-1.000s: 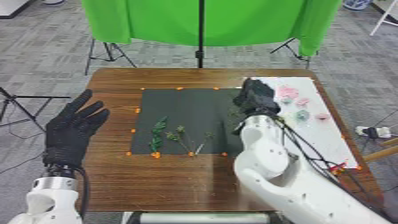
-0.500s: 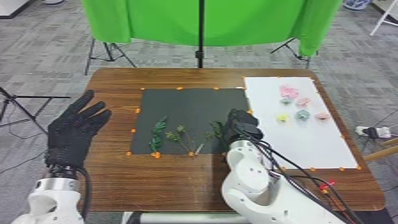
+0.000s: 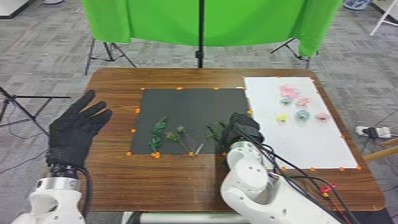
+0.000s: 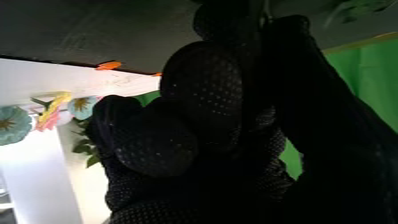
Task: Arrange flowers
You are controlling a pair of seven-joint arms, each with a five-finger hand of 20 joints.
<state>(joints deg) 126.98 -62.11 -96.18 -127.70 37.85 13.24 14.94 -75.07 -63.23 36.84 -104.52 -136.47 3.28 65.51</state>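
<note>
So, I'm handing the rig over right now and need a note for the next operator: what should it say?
Left hand: open, over the table's left side.
Right hand: at the dark mat's right edge, holding a green sprig.
Done: a leafy sprig and thin-stemmed greenery lie on the mat.
Left: pink, yellow and blue-green flowers sit on the white sheet, probably to be added.

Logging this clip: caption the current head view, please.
Black-gloved right hand over the right side of a dark mat with leafy green sprigs; pastel flowers on a white sheet.
</note>
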